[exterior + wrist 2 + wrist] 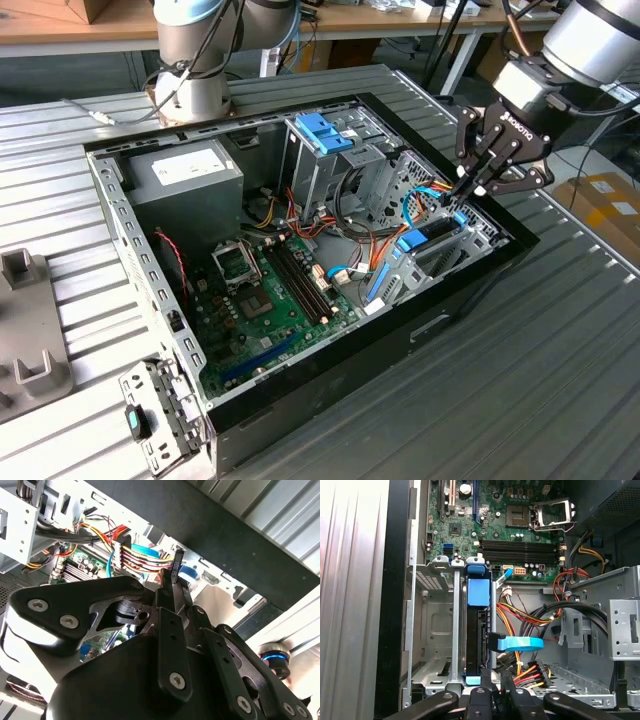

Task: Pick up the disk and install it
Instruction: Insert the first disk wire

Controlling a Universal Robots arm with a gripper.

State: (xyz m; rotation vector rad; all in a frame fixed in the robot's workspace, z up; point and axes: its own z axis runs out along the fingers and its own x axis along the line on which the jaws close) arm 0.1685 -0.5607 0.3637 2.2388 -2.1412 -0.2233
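The disk (479, 630) stands on edge in its bay at the case (470, 290) edge nearest your gripper (472, 185), whose jaws look clenched just above it, so press straight down along the rails, keeping the cables (530, 617) aside.

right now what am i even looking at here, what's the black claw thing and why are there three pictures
The black claw is the gripper on the end of a robot arm. The exterior view comes from a camera standing off the arm; both wrist views come from cameras riding on the arm, looking down past the gripper. On the ribbed metal table lies an open computer case showing its green motherboard and coloured cables. The gripper sits at the case's end on the exterior view's right, just above the disk, a hard drive in blue rails standing on edge in its metal bay. Whether it grips the disk is unclear.
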